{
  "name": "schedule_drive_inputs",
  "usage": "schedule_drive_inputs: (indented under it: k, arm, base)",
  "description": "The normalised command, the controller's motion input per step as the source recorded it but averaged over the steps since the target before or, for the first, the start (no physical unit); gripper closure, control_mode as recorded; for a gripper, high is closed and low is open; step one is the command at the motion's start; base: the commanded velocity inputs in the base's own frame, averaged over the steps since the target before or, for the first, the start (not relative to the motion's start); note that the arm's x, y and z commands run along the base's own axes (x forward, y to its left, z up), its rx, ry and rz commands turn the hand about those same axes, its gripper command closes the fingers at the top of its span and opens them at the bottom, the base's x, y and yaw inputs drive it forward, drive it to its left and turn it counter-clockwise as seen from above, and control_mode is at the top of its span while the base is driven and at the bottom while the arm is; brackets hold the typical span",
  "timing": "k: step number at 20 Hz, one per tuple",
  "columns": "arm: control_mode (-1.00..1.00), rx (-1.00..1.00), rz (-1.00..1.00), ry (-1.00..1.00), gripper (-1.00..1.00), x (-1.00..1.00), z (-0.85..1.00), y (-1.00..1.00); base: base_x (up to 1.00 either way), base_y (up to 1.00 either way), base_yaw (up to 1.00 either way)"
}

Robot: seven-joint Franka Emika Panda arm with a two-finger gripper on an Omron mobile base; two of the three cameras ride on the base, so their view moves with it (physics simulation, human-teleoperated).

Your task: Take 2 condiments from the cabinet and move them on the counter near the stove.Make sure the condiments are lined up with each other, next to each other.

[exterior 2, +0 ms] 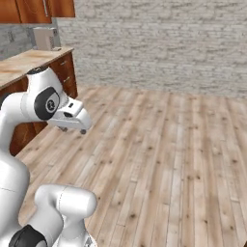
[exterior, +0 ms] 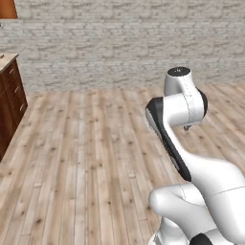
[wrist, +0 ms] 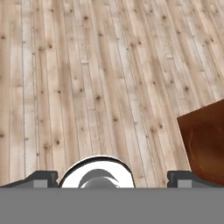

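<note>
My gripper (wrist: 113, 177) is open, its two dark fingertips (wrist: 41, 177) spread wide over bare plank floor with nothing between them. In the right base view the gripper (exterior 2: 72, 129) is held high, beside the arm's top joint and pointing down at the floor. The red-brown cabinet (exterior 2: 29, 10) with its silver bar handle is at the top left, doors shut. Below it runs the beige counter (exterior 2: 24, 65) above wooden drawers (exterior 2: 65, 72). The counter's end (exterior: 7, 60) also shows at the left edge of the left base view. The condiments and the stove are out of view.
A grey boxy appliance (exterior 2: 44, 38) stands on the counter against the wall. A red-brown wooden panel (wrist: 205, 140) enters the hand view from the right. Wide plank floor (exterior: 95, 158) stretches to a grey brick wall (exterior: 119, 43).
</note>
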Motion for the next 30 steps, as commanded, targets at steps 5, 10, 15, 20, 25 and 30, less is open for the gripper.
schedule_drive_inputs:
  k: [5,10,15,20,25,30]
  arm:
    - [1.0,0.0,0.0,0.0,-1.0,0.0,0.0,0.0]
    - [1.0,0.0,0.0,0.0,-1.0,0.0,0.0,0.0]
    - [1.0,0.0,0.0,0.0,-1.0,0.0,0.0,0.0]
    - [1.0,0.0,0.0,0.0,-1.0,0.0,0.0,0.0]
    - [1.0,0.0,0.0,0.0,-1.0,0.0,0.0,0.0]
    - [1.0,0.0,0.0,0.0,-1.0,0.0,0.0,0.0]
  base:
    - [0.55,-0.07,0.0]
    - [1.0,-0.01,0.01]
    - [1.0,0.0,0.09]
    - [1.0,0.0,0.12]
    - [1.0,0.0,0.21]
    - [1.0,0.0,0.22]
